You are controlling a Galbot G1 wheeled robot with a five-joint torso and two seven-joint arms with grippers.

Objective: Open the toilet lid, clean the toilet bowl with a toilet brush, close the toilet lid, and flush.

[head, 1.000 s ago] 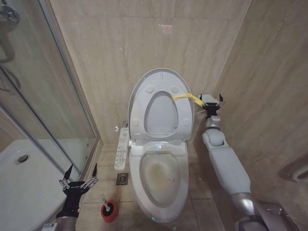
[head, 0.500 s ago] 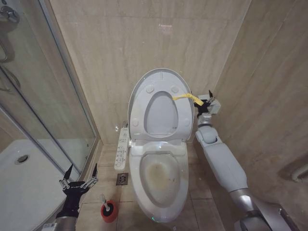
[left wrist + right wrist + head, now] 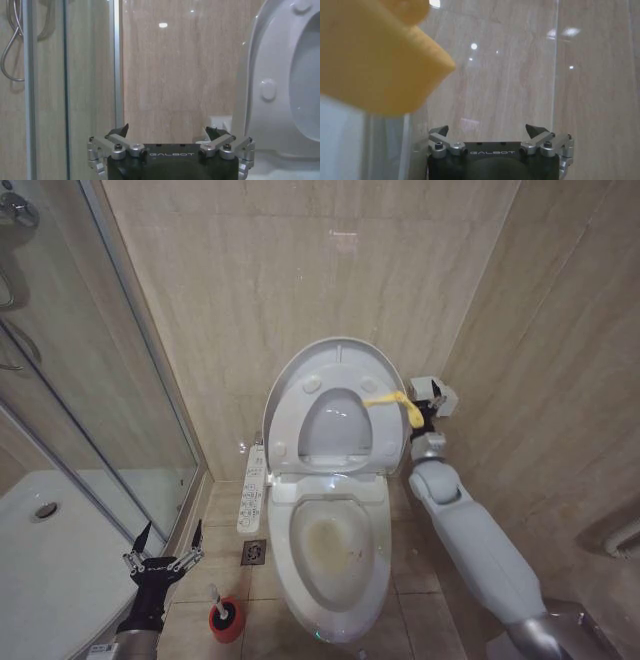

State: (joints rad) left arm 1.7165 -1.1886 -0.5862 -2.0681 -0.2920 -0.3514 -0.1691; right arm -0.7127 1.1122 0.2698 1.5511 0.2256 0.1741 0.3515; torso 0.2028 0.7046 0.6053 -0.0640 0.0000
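Observation:
The toilet lid (image 3: 300,365) stands raised, leaning a little off the back wall, with the seat ring (image 3: 288,425) up against it. Its yellow loop tag (image 3: 392,399) hangs at the right edge. My right gripper (image 3: 432,398) sits just right of the tag, open; in the right wrist view the tag (image 3: 375,56) looms blurred beside the open right gripper (image 3: 486,127), not between the fingers. The toilet bowl (image 3: 283,560) lies uncovered, stained inside. The toilet brush (image 3: 215,595) stands in its red holder (image 3: 228,622) on the floor. My left gripper (image 3: 172,525) waits open left of it, also the left gripper (image 3: 167,128) facing the bare wall between the shower screen and the lid.
A long white button panel (image 3: 254,488) runs along the bowl's left side, with a floor drain (image 3: 255,552) below it. The glass shower screen (image 3: 90,380) and white shower tray (image 3: 40,560) close off the left. A tiled wall stands close behind my right arm.
The lid and seat have tipped forward from the wall, their top edge lower. My right gripper has shifted slightly left and down, staying beside the yellow tag. The left arm has not moved.

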